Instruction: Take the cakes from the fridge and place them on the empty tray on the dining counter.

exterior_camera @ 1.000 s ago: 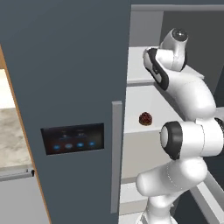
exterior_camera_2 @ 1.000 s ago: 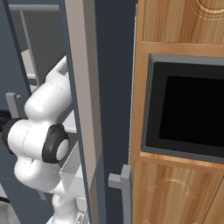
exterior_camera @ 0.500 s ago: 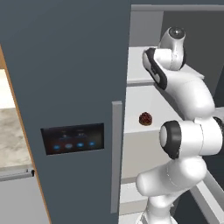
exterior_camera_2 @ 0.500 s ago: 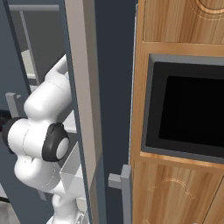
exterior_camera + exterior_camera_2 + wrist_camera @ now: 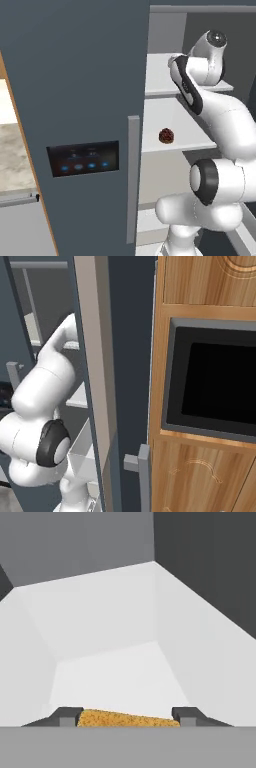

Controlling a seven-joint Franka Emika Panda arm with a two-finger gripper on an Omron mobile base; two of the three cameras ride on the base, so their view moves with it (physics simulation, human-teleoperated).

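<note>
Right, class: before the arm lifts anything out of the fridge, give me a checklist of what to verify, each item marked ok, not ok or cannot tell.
1. Fridge door open, shelves reachable: ok.
2. Tan-yellow cake between the fingertips of the gripper: ok.
3. Fingertips pressed firmly on that cake: cannot tell.
4. Dark round cake resting apart on the middle shelf, out of the arm's way: ok.
5. Blue tray ready on the dining counter: cannot tell.

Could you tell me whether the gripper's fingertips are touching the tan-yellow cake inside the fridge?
Touching. In the hand view the tan-yellow cake spans the space between both fingertips of the gripper, with no gap at either end.
</note>
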